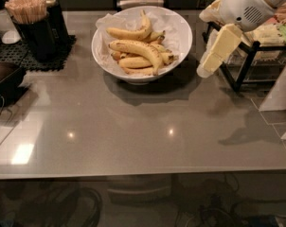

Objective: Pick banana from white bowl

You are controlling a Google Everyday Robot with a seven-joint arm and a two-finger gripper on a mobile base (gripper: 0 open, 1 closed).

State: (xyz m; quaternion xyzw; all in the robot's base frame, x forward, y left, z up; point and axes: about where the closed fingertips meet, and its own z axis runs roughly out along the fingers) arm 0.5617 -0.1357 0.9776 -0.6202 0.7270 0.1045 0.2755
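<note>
- Bananas (133, 63) are lying piled in the white bowl (182, 30), which is sitting toward the back of the grey desk (133, 136), a little left of centre.
- Crumpled white paper (167, 19) is lining the bowl, probably cushioning the fruit against its glossy wall.
- One long banana, the topmost banana (138, 48), is lying across the pile, running from upper left to lower right. Being uncovered, it is likely offering the easiest grasp.
- The robot's cream-coloured gripper (204, 67) is hanging in the air just to the right of the bowl, slanting down and left toward it. It appears to be lining up to go in over the rim.
- The gripper is carrying nothing and touching nothing. How far open it is cannot be told from this angle.
- A black wire rack (242, 65) is standing just right of the gripper, leaving little room on that side, so the bowl is best approached from above.
- A black cup of wooden sticks (27, 11) is standing at the far left, well apart from the bowl and out of the way.
</note>
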